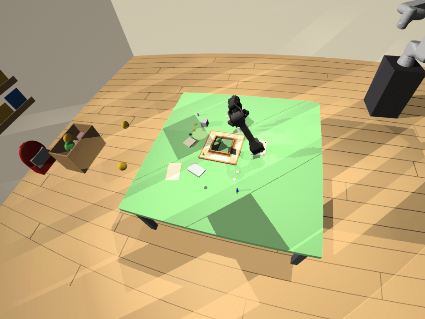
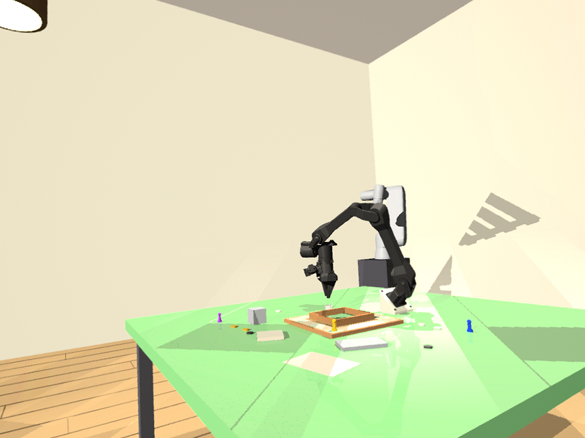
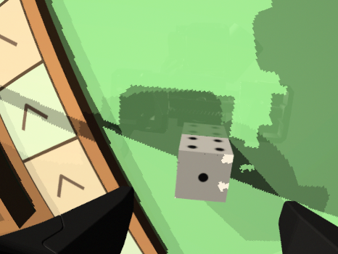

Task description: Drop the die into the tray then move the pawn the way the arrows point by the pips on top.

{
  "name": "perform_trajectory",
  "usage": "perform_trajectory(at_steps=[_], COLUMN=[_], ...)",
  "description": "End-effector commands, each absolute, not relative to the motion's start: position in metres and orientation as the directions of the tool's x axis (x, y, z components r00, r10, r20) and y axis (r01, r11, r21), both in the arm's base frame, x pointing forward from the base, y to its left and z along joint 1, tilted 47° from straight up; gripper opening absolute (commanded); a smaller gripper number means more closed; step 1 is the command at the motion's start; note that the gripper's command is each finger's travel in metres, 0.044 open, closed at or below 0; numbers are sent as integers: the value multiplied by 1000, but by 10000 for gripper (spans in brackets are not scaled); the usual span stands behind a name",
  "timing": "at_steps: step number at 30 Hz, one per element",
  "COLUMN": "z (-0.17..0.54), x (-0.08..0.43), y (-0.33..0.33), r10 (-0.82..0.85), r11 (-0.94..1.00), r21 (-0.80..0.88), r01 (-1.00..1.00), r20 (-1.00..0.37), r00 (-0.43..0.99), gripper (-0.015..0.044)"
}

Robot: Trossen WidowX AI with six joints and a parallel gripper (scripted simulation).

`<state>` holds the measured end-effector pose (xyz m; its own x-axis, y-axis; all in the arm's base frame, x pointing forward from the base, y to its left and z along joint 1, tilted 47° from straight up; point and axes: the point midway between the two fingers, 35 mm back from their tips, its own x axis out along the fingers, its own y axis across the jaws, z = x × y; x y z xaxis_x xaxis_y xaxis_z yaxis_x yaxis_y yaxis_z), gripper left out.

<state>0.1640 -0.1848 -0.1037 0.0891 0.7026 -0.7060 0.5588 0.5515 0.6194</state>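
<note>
Nearest to us in the wrist view, our gripper [image 3: 203, 248] hangs partly open with nothing between its two dark fingers, which frame the lower corners of the picture. Between and beyond them sits the die [image 3: 204, 162] on the green worktop [image 3: 159, 21], apart from both fingers. Its top face shows one pip and the side facing us shows four. Just beside it, to the left, runs the wooden edge of the board [image 3: 72, 103], whose pale squares carry arrow marks.

From the exterior view, we see the gripper [image 2: 328, 291] pointing down over the worktop [image 2: 373, 398], above the small die [image 2: 328, 306] that lies just beside the far edge of the board [image 2: 345, 323]. The raised wooden dice tray [image 2: 342, 314] sits in the board's middle, and a yellow pawn [image 2: 334, 324] stands on the board's near edge. Nearer the camera lie a pale sheet [image 2: 321, 363] and a grey slab [image 2: 360, 343].

Farther out, a grey cube [image 2: 256, 314] and a purple pawn [image 2: 219, 317] stand to the left, well apart from the board, and a blue pawn [image 2: 469, 325] stands off to the right.
</note>
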Motion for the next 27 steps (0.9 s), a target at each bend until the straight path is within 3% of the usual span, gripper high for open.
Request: perform_trajectory(at_steps=[1,27], z=[-106,-134], x=[163,167], y=[-180,-150], r10=[709,710], r11=[548,547], r21=[625,626], r01=[556,555], r20=[-700,-699], r00=[88,89], gripper=[275,275])
